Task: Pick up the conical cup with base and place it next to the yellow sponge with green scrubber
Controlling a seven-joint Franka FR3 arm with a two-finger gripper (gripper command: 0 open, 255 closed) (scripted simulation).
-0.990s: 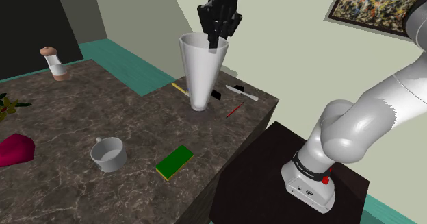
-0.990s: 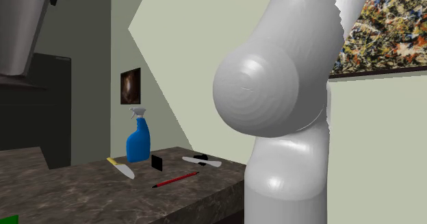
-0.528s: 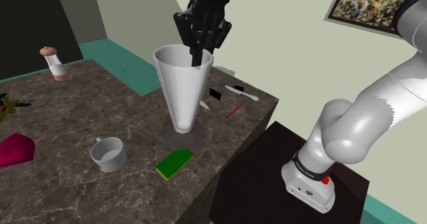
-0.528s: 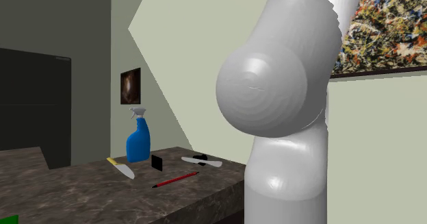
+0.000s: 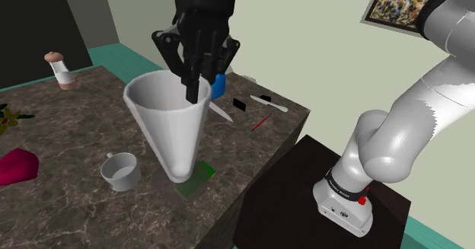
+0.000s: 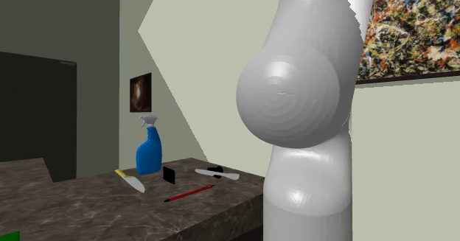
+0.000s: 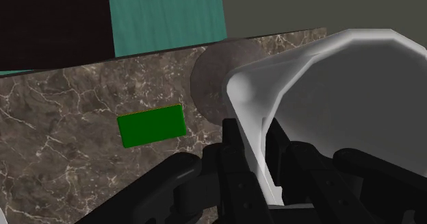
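Observation:
The white conical cup (image 5: 169,126) hangs upright in the shoulder view, its narrow base low over the table's front part. My black gripper (image 5: 190,89) is shut on its rim, one finger inside the cup. The sponge (image 5: 202,170), green face up with a yellow edge, peeks out just behind the cup's base. In the wrist view the fingers (image 7: 235,154) clasp the cup (image 7: 328,85) wall, and the green sponge (image 7: 152,125) lies on the marble beside the cup's round base.
On the dark marble table (image 5: 76,133) stand a white mug (image 5: 120,170), a shaker (image 5: 59,71) and a magenta object (image 5: 15,166). Further back are a blue spray bottle (image 6: 149,151), a knife (image 6: 131,180), a red pen (image 6: 189,194) and a white utensil (image 6: 217,173). The table edge runs close to the sponge.
The gripper has carried the cup from the back of the table toward the shoulder view's lower left, down to beside the sponge. The grip has stayed shut.

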